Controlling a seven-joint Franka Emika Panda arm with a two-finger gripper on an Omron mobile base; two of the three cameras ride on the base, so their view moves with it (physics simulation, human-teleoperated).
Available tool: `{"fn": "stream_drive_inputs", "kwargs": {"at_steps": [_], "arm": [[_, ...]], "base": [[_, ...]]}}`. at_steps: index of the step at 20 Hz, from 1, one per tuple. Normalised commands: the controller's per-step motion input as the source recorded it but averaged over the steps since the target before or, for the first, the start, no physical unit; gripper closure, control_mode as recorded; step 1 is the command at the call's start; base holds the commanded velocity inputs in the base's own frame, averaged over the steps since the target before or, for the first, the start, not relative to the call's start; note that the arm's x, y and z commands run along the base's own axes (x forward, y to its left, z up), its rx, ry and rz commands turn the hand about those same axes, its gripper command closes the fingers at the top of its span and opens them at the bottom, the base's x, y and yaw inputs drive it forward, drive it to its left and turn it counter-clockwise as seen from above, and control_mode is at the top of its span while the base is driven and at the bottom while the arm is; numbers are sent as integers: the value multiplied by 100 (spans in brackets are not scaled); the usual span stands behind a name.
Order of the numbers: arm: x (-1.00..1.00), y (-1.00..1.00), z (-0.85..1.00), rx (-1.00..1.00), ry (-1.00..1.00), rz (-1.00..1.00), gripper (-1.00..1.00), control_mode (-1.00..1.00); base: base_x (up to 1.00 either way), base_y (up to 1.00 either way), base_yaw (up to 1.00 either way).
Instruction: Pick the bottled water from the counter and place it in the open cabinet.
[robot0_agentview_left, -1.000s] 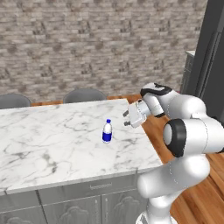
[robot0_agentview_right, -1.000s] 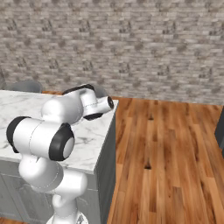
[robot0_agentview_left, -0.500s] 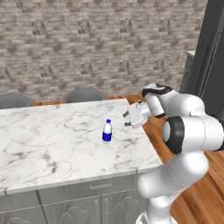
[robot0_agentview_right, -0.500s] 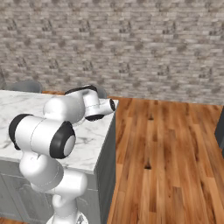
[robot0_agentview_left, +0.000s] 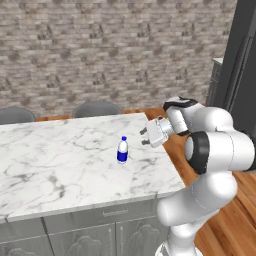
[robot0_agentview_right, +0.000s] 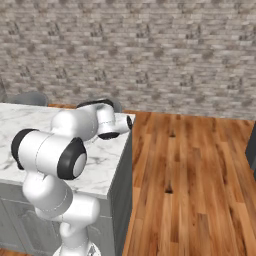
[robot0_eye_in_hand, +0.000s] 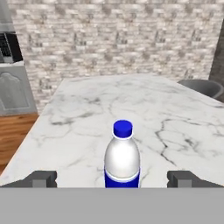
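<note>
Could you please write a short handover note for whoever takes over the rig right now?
Hand: open, holding nothing, level with the bottled water and a short way to its right in the left base view, apart from it. In the hand view the bottle stands centred between the two finger tips.
Bottled water: upright on the counter, blue cap on, near the counter's right end.
Done: the hand is lined up on the bottle.
Left: close in, grip the bottle, lift it, take it to the open cabinet and set it on the shelf.
</note>
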Motion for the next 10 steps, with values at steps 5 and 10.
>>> {"fn": "stream_drive_inputs", "kwargs": {"at_steps": [5,10], "arm": [[0,12,-9,3,0,2,-100,-100],[0,18,-1,0,13,5,-100,-100]], "base": [[0,0,0],[0,0,0]]}}
